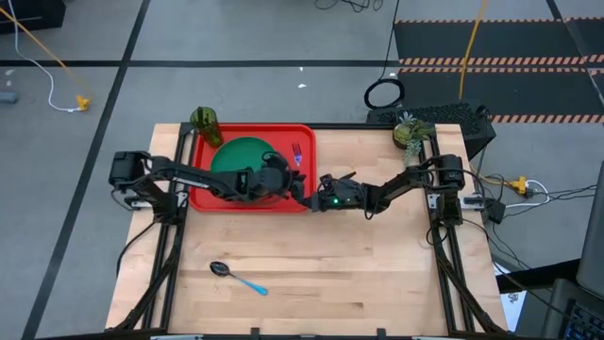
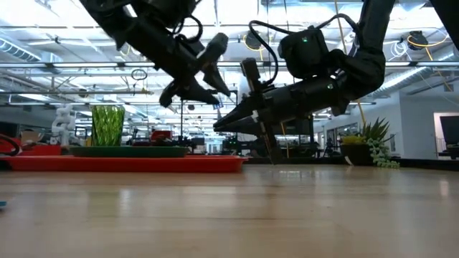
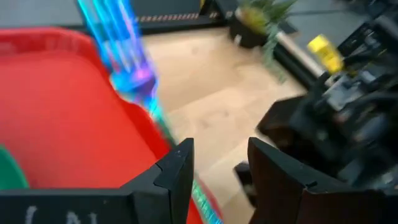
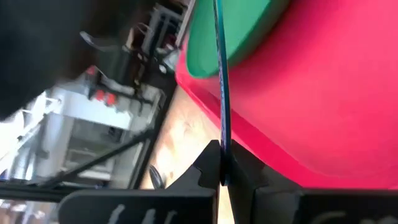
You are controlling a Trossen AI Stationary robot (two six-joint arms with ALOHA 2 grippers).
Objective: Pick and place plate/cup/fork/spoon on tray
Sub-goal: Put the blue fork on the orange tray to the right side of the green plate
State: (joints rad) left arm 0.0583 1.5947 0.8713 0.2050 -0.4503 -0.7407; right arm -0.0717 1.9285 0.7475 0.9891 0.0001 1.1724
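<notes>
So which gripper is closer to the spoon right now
Neither by much; the left gripper looks marginally nearer. Both grippers sit at the tray's near right corner, the right gripper shut on the fork, while the spoon lies well apart near the table's front edge.

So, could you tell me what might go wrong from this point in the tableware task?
The right gripper pinches the fork only at the end of its thin handle, over the tray rim, so the fork may twist or slip and land half off the tray.

The left gripper hangs open very near the right one; the two arms could bump.

The spoon lies far off, near the table's front, and is yet to be moved.
</notes>
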